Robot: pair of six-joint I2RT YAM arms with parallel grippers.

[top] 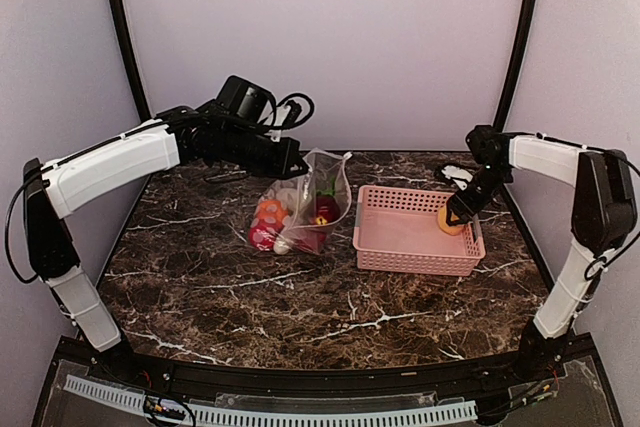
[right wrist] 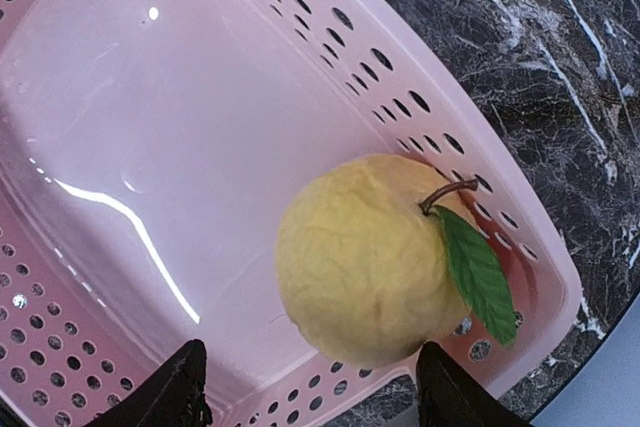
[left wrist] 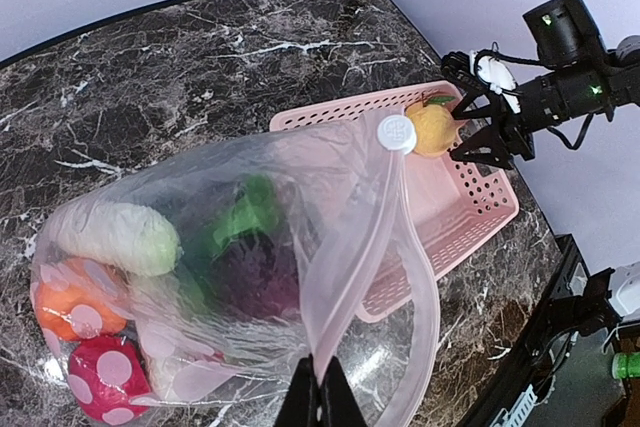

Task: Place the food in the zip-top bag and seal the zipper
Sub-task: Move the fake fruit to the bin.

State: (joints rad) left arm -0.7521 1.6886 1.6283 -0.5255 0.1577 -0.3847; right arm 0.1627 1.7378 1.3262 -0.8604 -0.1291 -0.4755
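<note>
Inside zip-top bag point(left wrist: 330, 162), food point(left wrist: 248, 275) blurred.

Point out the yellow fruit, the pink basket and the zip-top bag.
yellow fruit point(right wrist: 365, 262): right wrist view, middle of its skin.
pink basket point(top: 415, 260): top external view, near wall.
zip-top bag point(left wrist: 300, 172): left wrist view, clear upper side.
</note>
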